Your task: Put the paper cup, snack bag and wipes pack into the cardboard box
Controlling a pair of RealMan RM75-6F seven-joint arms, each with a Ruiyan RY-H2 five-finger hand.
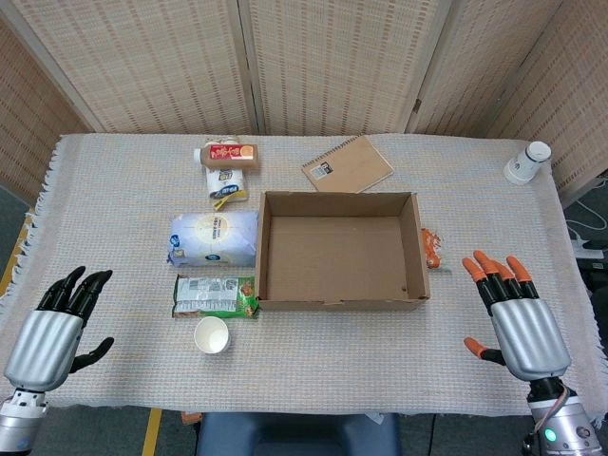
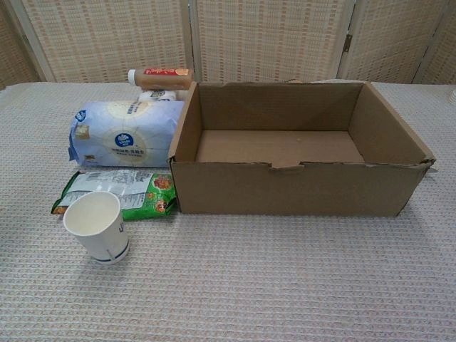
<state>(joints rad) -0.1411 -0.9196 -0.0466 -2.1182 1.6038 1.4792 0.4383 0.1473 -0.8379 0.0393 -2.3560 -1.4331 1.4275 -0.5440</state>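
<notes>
The box (image 1: 339, 249) sits open-topped and empty in the middle of the desk (image 1: 114, 380), its mouth facing up so things can be dropped straight in. All three task items lie just left of it. The wipes pack (image 1: 214, 237) lies flat against the box's left wall. The snack bag (image 1: 215, 296) lies just nearer than the wipes, its right end touching or almost touching the box's near-left corner. The cup (image 1: 212, 334) stands upright, mouth up, just near of the bag. Clustered on that side, they fall within the left hand's easy reach.

The left hand (image 1: 54, 332) hovers at the near-left edge of the desk, holding nothing, its dark fingers (image 1: 81, 285) extended and close together with the thumb out to the side. The right hand (image 1: 516, 318) hovers near-right, well apart from the box, also holding nothing, its orange-tipped fingers (image 1: 494, 268) slightly spread. Neither shows in the chest view.

Nothing is in the box yet, so the task looks unstarted. The cup, lightest and nearest, seems the natural first pick, though it would crush under a hard grip.

Far off lie a bottle (image 1: 228, 153), a notebook (image 1: 347, 165) and what may be a white cup (image 1: 526, 162).
</notes>
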